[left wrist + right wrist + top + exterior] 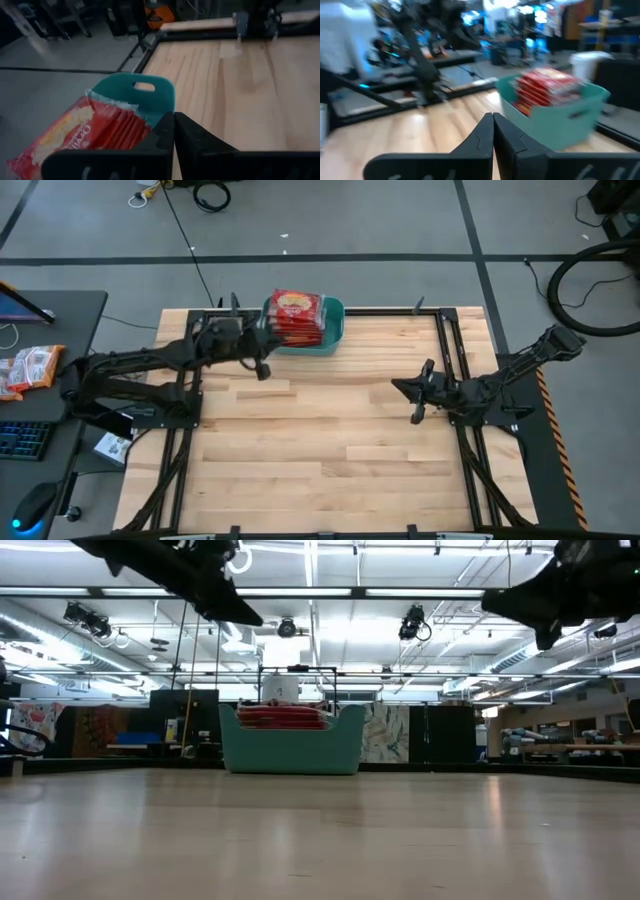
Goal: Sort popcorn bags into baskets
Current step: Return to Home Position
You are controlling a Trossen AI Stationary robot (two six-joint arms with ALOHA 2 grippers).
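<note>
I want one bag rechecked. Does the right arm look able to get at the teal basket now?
Probably yes: only bare table lies between the right gripper and the basket, and the left gripper hangs by its other side.

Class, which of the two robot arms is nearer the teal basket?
The left arm: its end hangs beside the teal basket, while the right arm sits across the table.

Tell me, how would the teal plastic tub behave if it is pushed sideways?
The teal plastic tub would probably slide, not tip: it sits flat and wide on the smooth wooden table. The red packets piled above its rim probably add weight and might shift.
</note>
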